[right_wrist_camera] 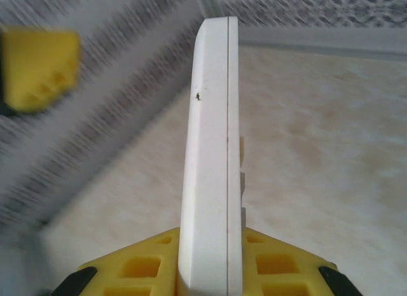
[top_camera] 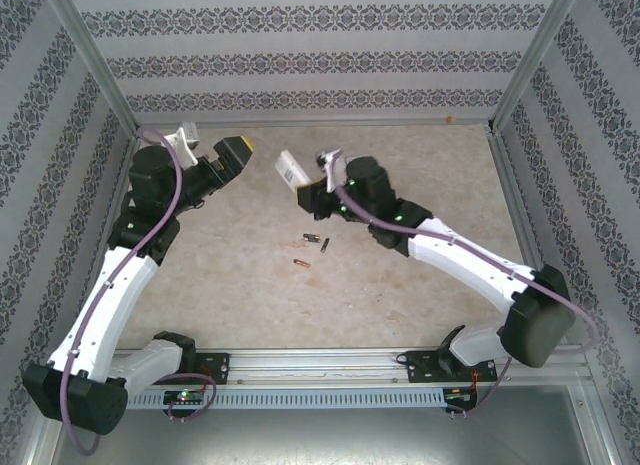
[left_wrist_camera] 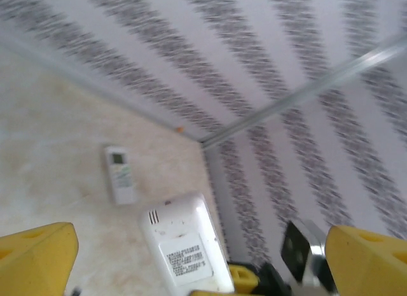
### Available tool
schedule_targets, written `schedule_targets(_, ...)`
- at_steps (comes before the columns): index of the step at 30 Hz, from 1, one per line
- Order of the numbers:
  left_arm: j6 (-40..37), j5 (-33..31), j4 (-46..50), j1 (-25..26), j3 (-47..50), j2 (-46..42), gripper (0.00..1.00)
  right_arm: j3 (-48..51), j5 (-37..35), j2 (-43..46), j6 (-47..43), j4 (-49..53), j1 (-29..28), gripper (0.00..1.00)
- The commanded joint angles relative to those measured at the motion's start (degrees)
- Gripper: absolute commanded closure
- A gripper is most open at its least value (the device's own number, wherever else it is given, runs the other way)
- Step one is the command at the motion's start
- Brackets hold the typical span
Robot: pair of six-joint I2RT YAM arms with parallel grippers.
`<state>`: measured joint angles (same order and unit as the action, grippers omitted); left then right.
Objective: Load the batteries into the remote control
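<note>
Closest in, a few tiny dark cylinder batteries with coppery-orange ends [top_camera: 301,262], lying loose on the beige mottled table [top_camera: 230,285] about midway between the two arms, clear of both hands and not loaded into anything. Bit further back, right hand [top_camera: 312,188] with its yellow pads clamped on the flat faces of a white plastic remote control [top_camera: 291,170], held up off the table, edge-on to the right wrist camera, labelled back turned toward the left arm. Just across from it, left hand [top_camera: 236,153], yellow fingers spread wide apart, gripping nothing, close to the remote control but not touching. Past that in the left wrist view, a second slim white remote with a small screen [left_wrist_camera: 119,175], flat on the table, well apart from the held one. Way at the back, grey-and-white striped patterned walls [top_camera: 300,55] and aluminium frame posts [top_camera: 90,60].
</note>
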<state>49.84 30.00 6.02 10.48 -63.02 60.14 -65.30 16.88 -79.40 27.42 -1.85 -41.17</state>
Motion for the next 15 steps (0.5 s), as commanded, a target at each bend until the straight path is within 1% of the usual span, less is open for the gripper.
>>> schedule_targets(1,0.9,13.5,-12.3,-1.6,0.6,3.6,0.00,-1.9,15.8,1.2,23.7,-10.0,1.7,0.91)
schedule_targets(3,6.7,17.0,-18.7,-1.7,1.5,5.6,0.00,-2.9,17.6,0.8,28.1,-13.9,2.1,0.91)
schedule_targets(7,20.6,22.0,-41.5,-1.7,5.9,8.8,0.00,-4.1,20.1,-1.8,36.6,-22.5,1.7,0.91)
schedule_targets(9,24.8,23.3,-48.0,-1.7,6.6,9.8,0.00,-4.8,21.0,-3.5,39.2,-25.5,1.2,0.91)
schedule_targets(11,27.0,23.9,-51.5,-1.6,7.1,10.1,0.11,-5.9,21.3,-4.7,39.5,-25.6,0.5,0.90)
schedule_targets(12,27.5,24.0,-52.0,-1.6,7.3,10.0,0.19,-6.1,20.9,-5.1,39.7,-25.8,0.2,0.90)
schedule_targets(14,27.4,23.7,-51.9,-1.5,7.9,9.5,0.39,-6.5,20.6,-6.0,40.2,-26.5,-0.2,0.90)
schedule_targets(15,27.1,23.4,-51.4,-1.5,8.2,9.1,0.46,-6.6,20.7,-6.5,40.6,-26.5,-0.3,0.89)
